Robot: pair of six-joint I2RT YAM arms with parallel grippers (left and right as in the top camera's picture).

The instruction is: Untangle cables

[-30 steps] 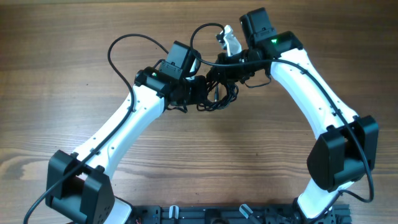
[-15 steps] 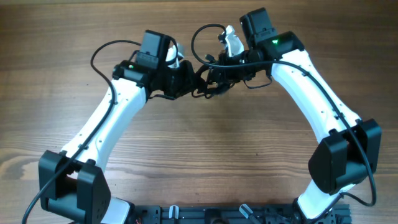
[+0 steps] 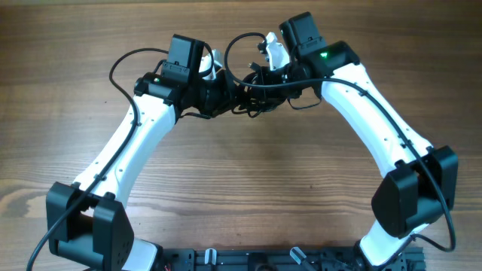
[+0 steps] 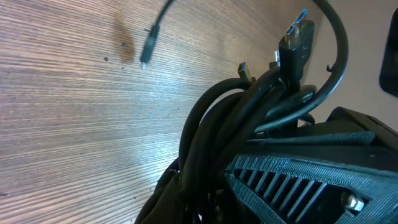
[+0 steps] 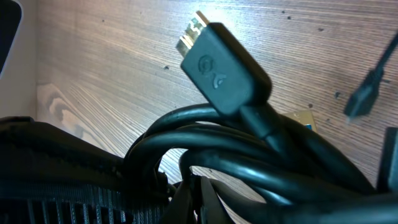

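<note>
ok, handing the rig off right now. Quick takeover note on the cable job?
Left gripper: shut on the cables.
Right gripper: shut on the same bunch from the other side.
Cables: one tangled bunch between the two grippers, over the far middle of the table. A plug sticks out by the right gripper, and a loose end hangs over the wood.
Done: both arms have a hold.
Left: no cord separated yet; work the loops apart.
</note>
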